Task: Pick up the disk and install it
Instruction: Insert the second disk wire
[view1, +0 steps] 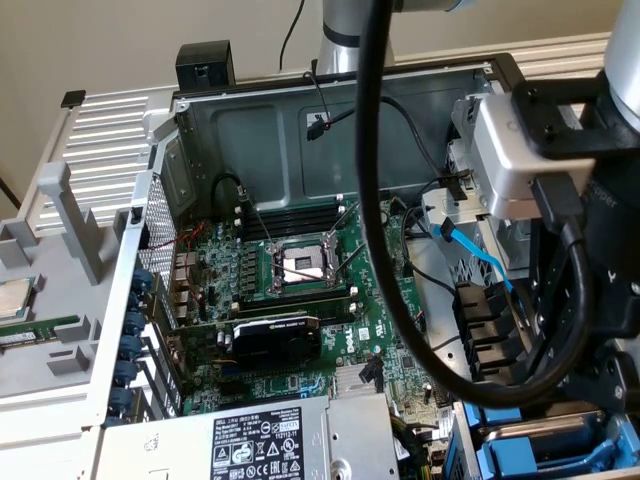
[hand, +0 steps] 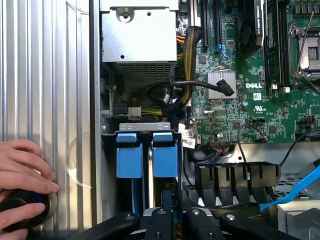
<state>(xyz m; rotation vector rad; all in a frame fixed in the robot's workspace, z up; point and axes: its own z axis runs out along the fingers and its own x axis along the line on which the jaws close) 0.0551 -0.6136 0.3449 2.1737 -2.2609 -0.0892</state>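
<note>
Now, disk (hand: 164, 161) in bay, betw. hand (hand: 172, 212) fingers

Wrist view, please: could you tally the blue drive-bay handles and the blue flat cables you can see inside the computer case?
Blue drive-bay handles: 2
Blue flat cable: 1
Total: 3
</note>
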